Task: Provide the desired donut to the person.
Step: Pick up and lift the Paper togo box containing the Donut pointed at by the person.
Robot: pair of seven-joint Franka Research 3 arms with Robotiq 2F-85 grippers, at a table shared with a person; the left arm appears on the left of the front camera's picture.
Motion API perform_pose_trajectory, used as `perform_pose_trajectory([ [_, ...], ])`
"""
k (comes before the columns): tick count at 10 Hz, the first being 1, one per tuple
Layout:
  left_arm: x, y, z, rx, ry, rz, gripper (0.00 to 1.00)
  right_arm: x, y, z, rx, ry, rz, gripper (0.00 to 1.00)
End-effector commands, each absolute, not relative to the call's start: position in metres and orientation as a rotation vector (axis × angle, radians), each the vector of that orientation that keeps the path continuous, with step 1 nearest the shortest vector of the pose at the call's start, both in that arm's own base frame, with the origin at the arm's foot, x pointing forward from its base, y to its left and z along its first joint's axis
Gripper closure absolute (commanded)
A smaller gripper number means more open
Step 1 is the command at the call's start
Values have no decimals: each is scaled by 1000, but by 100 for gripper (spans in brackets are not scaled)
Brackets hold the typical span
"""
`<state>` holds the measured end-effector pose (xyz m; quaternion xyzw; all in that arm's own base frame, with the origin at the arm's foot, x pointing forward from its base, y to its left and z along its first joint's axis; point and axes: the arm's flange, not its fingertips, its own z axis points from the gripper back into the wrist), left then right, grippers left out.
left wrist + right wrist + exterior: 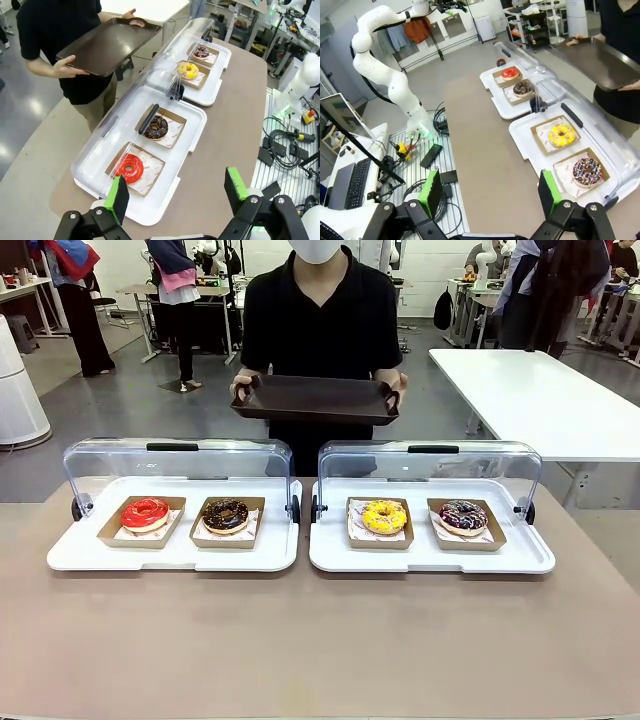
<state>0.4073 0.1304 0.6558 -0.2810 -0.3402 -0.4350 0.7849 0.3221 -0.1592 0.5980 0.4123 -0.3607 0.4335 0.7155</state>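
Observation:
Four donuts sit in cardboard boats on two white trays with raised clear lids: a red donut (146, 512) and a chocolate donut (225, 515) on the left tray (172, 553), a yellow donut (384, 516) and a dark sprinkled donut (463, 516) on the right tray (432, 558). The person (320, 330) stands at the far side holding an empty brown serving tray (315, 400) with both hands. My left gripper (176, 192) hangs open above the table's end near the red donut (130, 168). My right gripper (487, 192) is open too, high over the table edge near the sprinkled donut (585, 170).
The clear lids (172, 462) stand tilted up along the far side of each tray. Bare brown tabletop (320, 640) stretches in front of the trays. A white table (540, 400) stands behind at the right. The left arm (390, 75) and cables show beside the table in the right wrist view.

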Motion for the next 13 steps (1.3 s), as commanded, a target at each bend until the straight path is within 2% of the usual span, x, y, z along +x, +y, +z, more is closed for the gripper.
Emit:
perform_pose_trajectory([
  [1,408,134,660,-610,-741,-937,0,324,-159,596,925,-795,971,0],
  [13,408,134,660,-610,-741,-937,0,324,-159,596,925,-795,971,0],
])
